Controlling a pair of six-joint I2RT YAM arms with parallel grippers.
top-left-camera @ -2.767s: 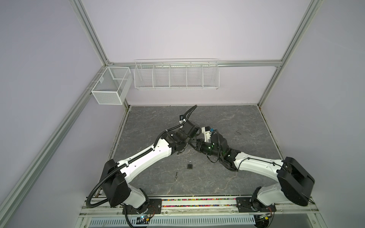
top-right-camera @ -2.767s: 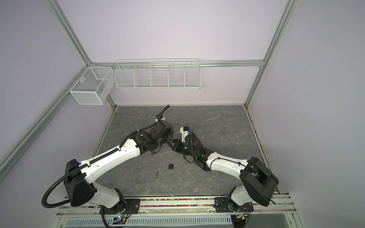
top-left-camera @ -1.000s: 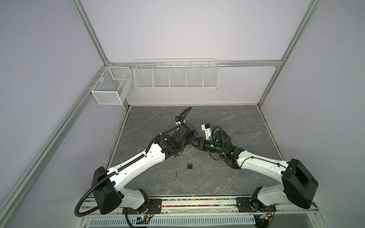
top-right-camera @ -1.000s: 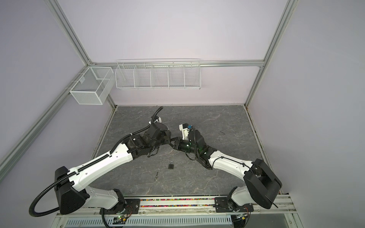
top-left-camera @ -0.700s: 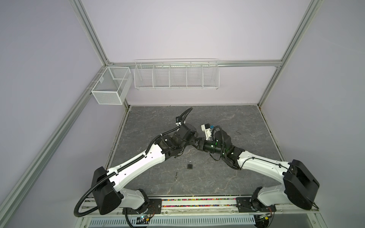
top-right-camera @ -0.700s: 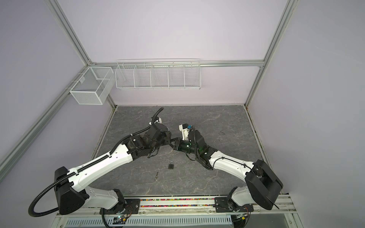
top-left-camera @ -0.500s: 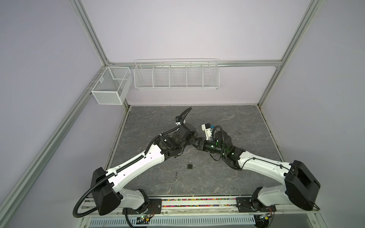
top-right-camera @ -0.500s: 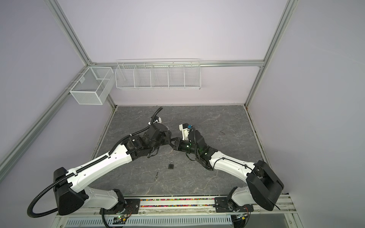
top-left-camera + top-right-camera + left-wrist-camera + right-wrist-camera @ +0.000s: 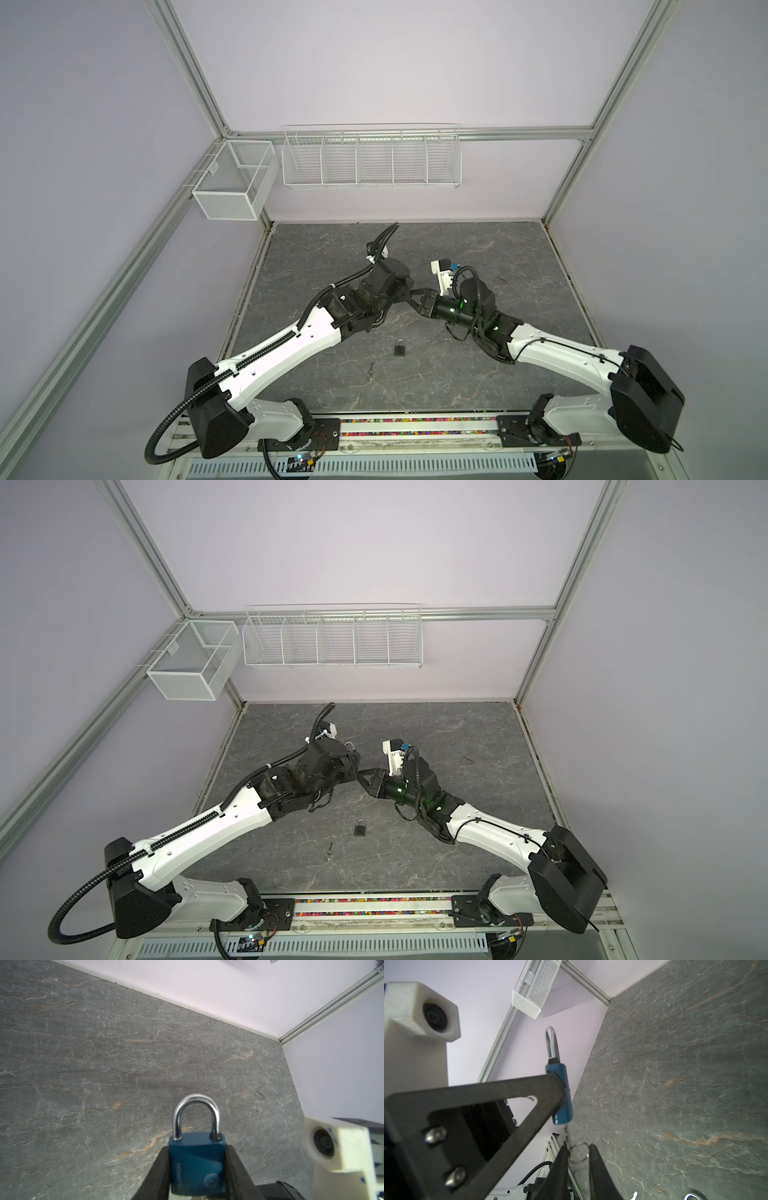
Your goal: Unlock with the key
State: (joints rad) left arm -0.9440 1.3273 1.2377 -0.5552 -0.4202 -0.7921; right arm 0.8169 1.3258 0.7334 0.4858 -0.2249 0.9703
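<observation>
My left gripper [image 9: 196,1149] is shut on a blue padlock [image 9: 196,1163], one finger on each side of its body, with the steel shackle [image 9: 196,1115] pointing away from the wrist. In the right wrist view the padlock [image 9: 561,1093] is edge-on, and the key [image 9: 566,1132] sticks into its underside. The key ring [image 9: 579,1152] hangs in the gap of my right gripper [image 9: 578,1146], whose jaws stand slightly apart. In both top views the two grippers meet above the middle of the table, the left gripper [image 9: 405,286] tip to tip with the right gripper [image 9: 360,773].
A dark padlock [image 9: 400,347] lies on the grey stone table [image 9: 498,249] in front of the arms, with a loose key [image 9: 370,370] near it. Two white wire baskets [image 9: 370,158] hang on the back and left walls. The two wrist cameras are close together.
The right gripper's jaws have parted a little around the key ring. Both arms have risen a little over the last second, and the left gripper keeps its hold on the padlock.
</observation>
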